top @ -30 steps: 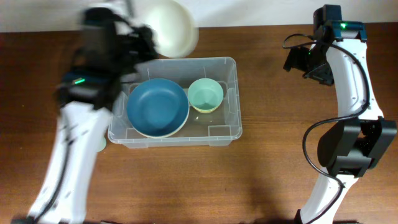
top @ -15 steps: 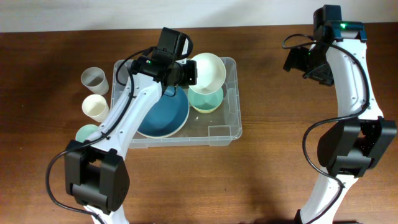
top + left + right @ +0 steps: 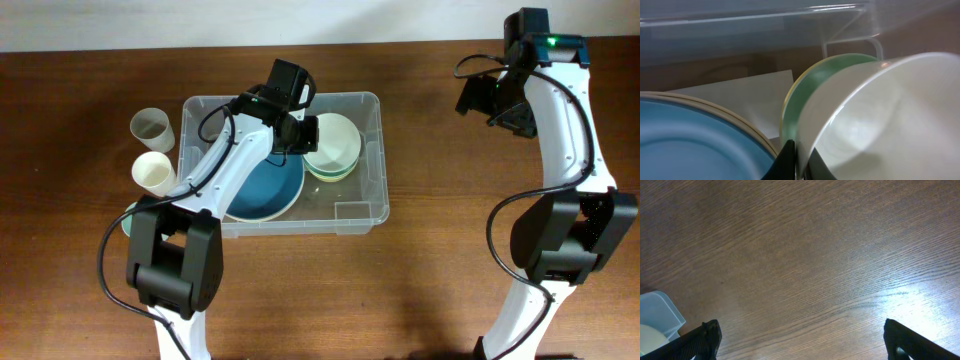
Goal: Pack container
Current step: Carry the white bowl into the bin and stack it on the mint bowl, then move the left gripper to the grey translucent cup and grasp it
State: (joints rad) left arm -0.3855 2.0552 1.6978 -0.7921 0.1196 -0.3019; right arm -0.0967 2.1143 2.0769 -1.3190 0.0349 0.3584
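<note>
The clear plastic container (image 3: pixel 352 213) sits at table centre-left, holding a blue plate (image 3: pixel 262 188) and a green bowl (image 3: pixel 328 170). My left gripper (image 3: pixel 303 133) is shut on the rim of a cream bowl (image 3: pixel 335 137) and holds it inside the container, nested over the green bowl. The left wrist view shows the cream bowl (image 3: pixel 890 115) tilted against the green bowl (image 3: pixel 805 95), with the blue plate (image 3: pixel 685 145) to the left and the gripper (image 3: pixel 802 160) pinching the cream rim. My right gripper (image 3: pixel 487 100) is open and empty above bare table at the far right.
To the left of the container stand a grey cup (image 3: pixel 151 127), a cream cup (image 3: pixel 154 171) and a pale green item (image 3: pixel 128 218) partly hidden by my left arm. The right wrist view shows bare wood and a corner of the container (image 3: pixel 657 312).
My left arm swung in from the far left with the cream bowl and lowered it into the container onto the green bowl. The right arm has not moved.
</note>
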